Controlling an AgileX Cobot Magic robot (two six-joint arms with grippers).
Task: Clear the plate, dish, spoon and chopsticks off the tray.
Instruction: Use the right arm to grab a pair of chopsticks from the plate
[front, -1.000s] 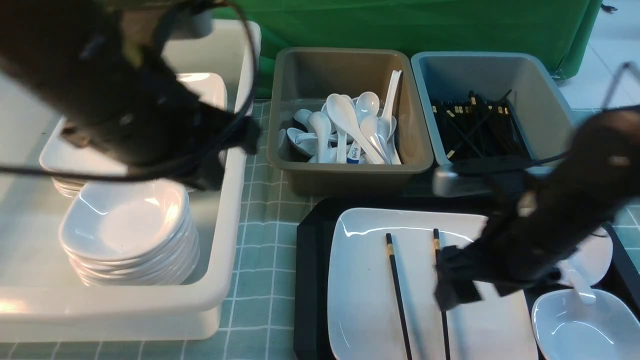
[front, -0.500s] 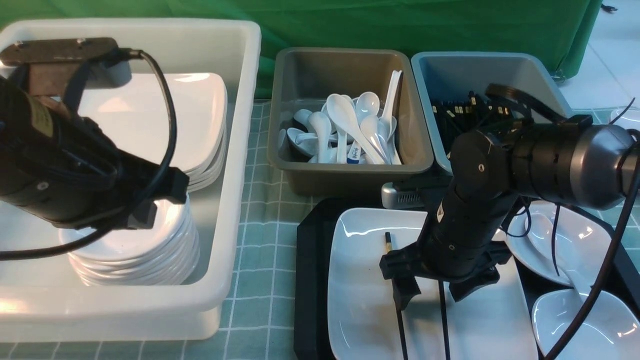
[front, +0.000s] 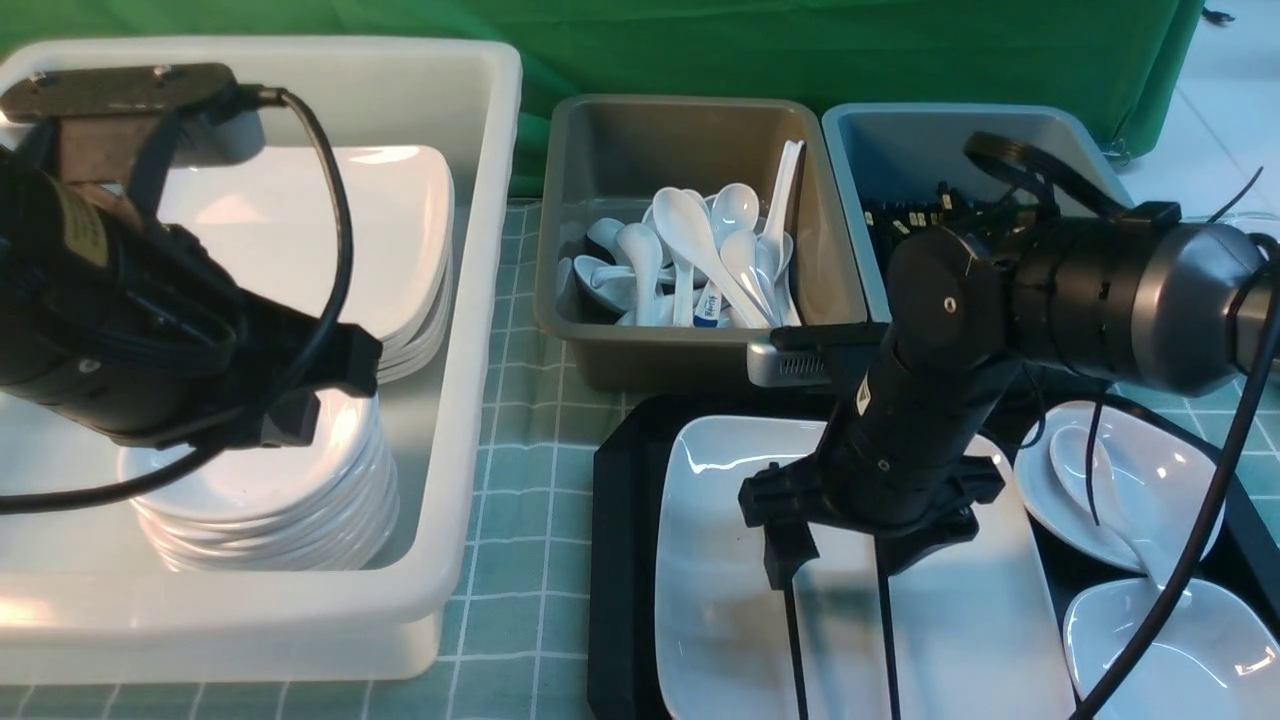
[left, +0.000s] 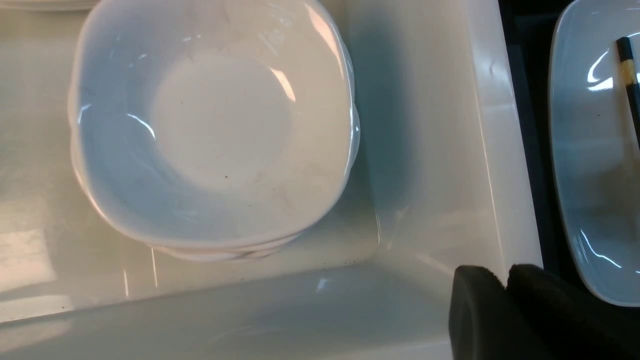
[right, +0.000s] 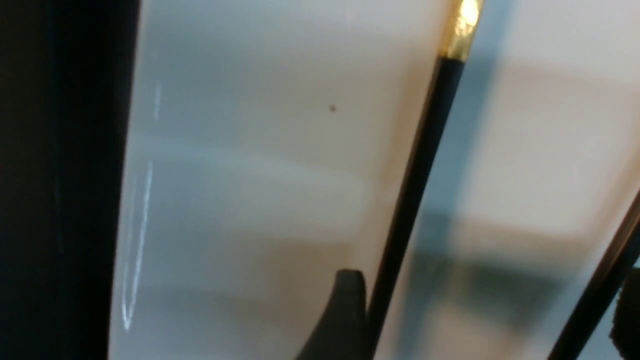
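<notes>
The black tray (front: 620, 560) holds the large white square plate (front: 720, 560), which also shows in the right wrist view (right: 260, 200). Two black chopsticks (front: 795, 650) with gold bands lie side by side on the plate. My right gripper (front: 840, 560) is open just above the plate, and its fingers straddle both chopsticks (right: 415, 190). The white spoon (front: 1075, 465) lies in a small white dish (front: 1150, 480) at the tray's right. A second small dish (front: 1170, 650) sits nearer. My left gripper (front: 320, 400) is shut and empty over the white bin.
The white bin (front: 470, 300) holds a stack of small dishes (front: 260, 500) and a stack of square plates (front: 400, 230). Behind the tray stand a grey bin of spoons (front: 700, 340) and a blue-grey bin of chopsticks (front: 1090, 200). A green checked cloth covers the table.
My right gripper has swung left across the plate and now straddles both chopsticks. My left arm has drawn back over the dish stack and settled.
</notes>
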